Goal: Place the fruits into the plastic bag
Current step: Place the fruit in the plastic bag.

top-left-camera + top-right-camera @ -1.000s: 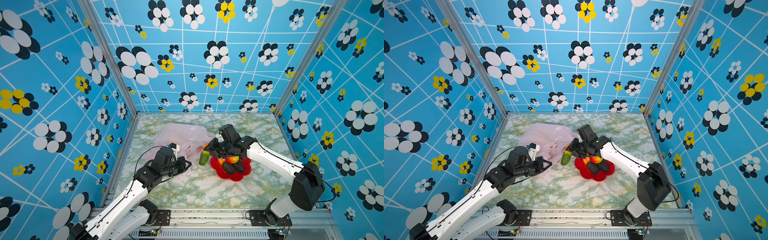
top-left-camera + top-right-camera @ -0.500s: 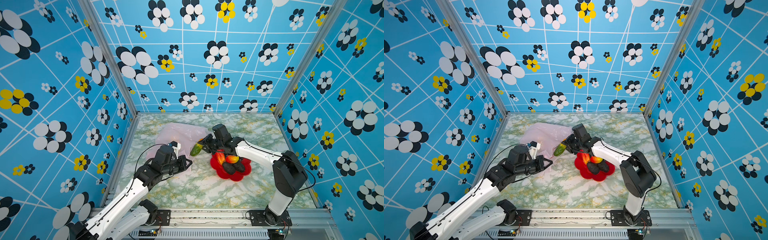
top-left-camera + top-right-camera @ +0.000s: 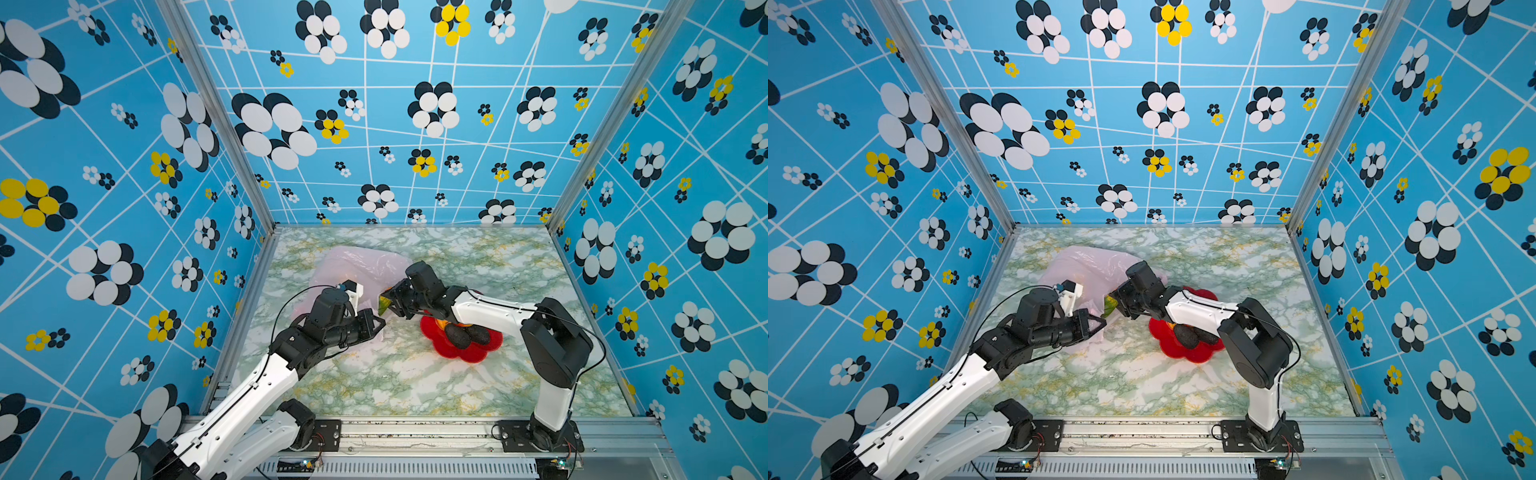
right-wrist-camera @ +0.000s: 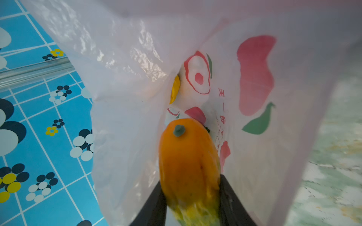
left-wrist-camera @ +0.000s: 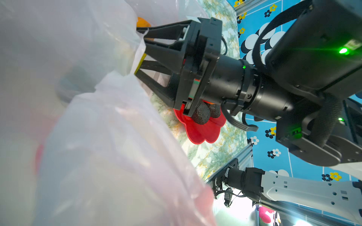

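Note:
The pale-pink plastic bag (image 3: 357,266) (image 3: 1088,266) lies at the back left of the table. My left gripper (image 3: 380,323) (image 3: 1100,322) is shut on its near edge and holds the mouth up; in the left wrist view the plastic bag (image 5: 98,137) hides the jaws. My right gripper (image 3: 388,301) (image 4: 192,195) is shut on a long orange, yellow and green fruit (image 4: 188,160) (image 3: 1108,307), stem end pointing into the bag's mouth. A yellow fruit (image 4: 175,89) shows deeper inside the bag. Two dark avocado-like fruits (image 3: 465,336) (image 5: 201,115) lie on the red plate.
The red flower-shaped plate (image 3: 469,355) (image 3: 1183,355) (image 5: 201,133) sits right of the bag, partly under my right forearm. Patterned blue walls enclose the marble table (image 3: 395,382) on three sides. A metal rail runs along the front edge.
My right gripper has carried the long fruit leftward from above the plate to the bag's mouth. The left gripper has kept its hold on the bag's edge, nearly still.

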{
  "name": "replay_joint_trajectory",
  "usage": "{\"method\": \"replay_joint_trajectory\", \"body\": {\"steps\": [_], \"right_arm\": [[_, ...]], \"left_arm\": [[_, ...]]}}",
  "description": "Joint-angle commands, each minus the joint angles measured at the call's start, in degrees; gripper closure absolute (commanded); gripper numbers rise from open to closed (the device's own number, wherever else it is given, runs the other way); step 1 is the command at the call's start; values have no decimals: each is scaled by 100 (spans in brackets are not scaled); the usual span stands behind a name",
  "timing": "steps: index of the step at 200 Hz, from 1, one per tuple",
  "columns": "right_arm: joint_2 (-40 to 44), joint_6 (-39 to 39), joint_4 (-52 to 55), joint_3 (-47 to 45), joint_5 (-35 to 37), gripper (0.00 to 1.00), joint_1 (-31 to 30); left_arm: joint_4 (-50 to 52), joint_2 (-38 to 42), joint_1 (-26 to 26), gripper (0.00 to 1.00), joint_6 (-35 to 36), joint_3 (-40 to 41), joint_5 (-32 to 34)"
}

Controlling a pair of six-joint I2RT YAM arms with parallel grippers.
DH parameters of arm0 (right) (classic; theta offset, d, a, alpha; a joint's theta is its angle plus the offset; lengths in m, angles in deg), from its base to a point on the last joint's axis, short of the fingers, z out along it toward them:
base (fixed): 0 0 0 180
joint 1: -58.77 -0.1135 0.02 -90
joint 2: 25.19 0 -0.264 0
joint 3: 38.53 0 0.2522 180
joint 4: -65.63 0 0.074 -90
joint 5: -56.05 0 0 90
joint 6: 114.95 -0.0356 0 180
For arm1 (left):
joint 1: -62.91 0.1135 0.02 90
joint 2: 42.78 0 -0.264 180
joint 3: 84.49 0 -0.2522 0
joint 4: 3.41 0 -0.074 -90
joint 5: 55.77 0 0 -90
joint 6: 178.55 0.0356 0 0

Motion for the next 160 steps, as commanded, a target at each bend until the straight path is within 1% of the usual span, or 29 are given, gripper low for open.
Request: {"method": "replay_joint_trajectory", "body": {"steps": [1, 22, 48, 60, 91, 108, 134, 160], "right_arm": [[-357, -34, -132, 417, -84, 52, -11], [-646, 198, -216, 847, -386, 39, -15], [-872, 446, -610, 1130, -851, 21, 7], [-924, 565, -697, 1215, -1080, 16, 20], [-679, 970, -555, 1082, -1137, 15, 76], [-472, 1248, -246, 1009, -1133, 15, 142], [-158, 1892, 524, 1114, -1096, 14, 222], [136, 2634, 1558, 1392, -930, 14, 270]], "left_arm": [[-184, 47, -27, 100, 111, -104, -48], [-157, 11, -4, 100, 146, -139, -76], [-92, 45, 52, 100, 162, -140, -102], [-53, 87, 87, 100, 171, -140, -101], [-33, 200, 218, 100, 99, -49, -128], [-55, 241, 256, 100, 61, -1, -138], [-78, 257, 274, 100, 32, 18, -146], [-82, 283, 270, 100, 2, 27, -123]]}}
